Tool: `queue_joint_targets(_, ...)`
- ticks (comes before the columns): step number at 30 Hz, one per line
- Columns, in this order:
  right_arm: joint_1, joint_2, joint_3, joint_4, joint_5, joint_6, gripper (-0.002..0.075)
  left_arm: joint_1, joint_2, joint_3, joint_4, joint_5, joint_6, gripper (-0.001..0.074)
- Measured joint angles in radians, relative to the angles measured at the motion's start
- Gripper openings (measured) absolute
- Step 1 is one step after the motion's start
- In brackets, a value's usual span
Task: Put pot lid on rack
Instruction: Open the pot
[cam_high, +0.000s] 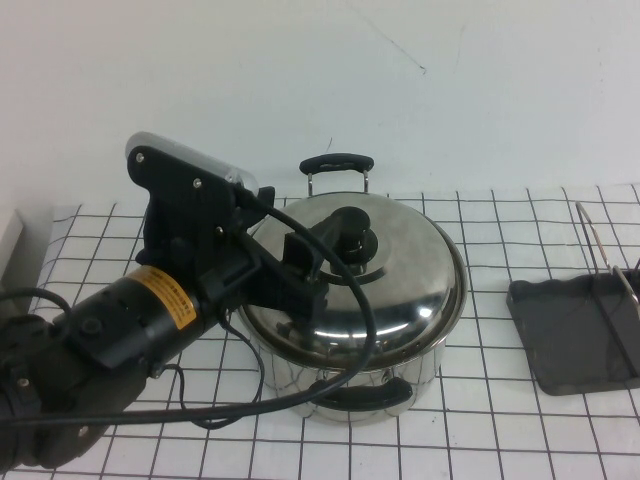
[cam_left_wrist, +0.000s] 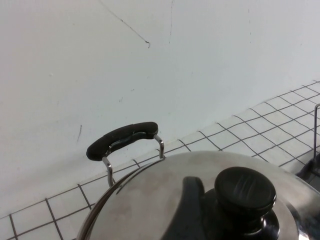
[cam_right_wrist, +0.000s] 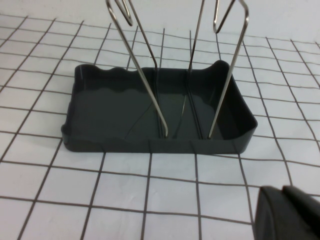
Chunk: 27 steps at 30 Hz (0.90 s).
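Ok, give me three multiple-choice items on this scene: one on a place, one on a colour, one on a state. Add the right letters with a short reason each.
1. Where is the left gripper?
A. Over the pot lid, at its knob
B. Inside the rack
C. On the bare table, far from the pot

2. What colour is the rack's tray?
A. White
B. Dark grey
C. Red

3. What is the state of the pot lid?
A. Standing in the rack
B. Lying flat on the table
C. Sitting on the pot

Answers:
1 A: the high view shows the left arm reaching over the lid, with a finger beside the knob.
2 B: the right wrist view shows a dark grey tray under bare wire uprights; the right gripper hangs near it.
3 C: the lid covers the pot and the rack holds nothing.
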<state>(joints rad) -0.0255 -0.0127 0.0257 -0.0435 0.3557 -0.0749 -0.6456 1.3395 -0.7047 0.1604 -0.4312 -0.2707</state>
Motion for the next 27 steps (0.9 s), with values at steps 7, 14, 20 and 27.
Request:
queue_joint_targets(7,0.0,0.0,0.0,0.0,0.0,0.0,-0.0003,0.0,0.0,0.0,0.001,-0.002,0.002,0.0536)
queue_joint_targets(14,0.0,0.0,0.0,0.0,0.0,0.0,-0.0003,0.0,0.002,0.0,0.032,-0.006,0.004,0.0536)
queue_joint_targets(20,0.0,0.0,0.0,0.0,0.0,0.0,-0.0003,0.0,0.049,0.0,0.038,-0.073,0.004,0.0536)
queue_joint_targets(27,0.0,0.0,0.0,0.0,0.0,0.0,-0.0003,0.0,0.124,0.0,0.04,-0.115,0.004,0.0536)
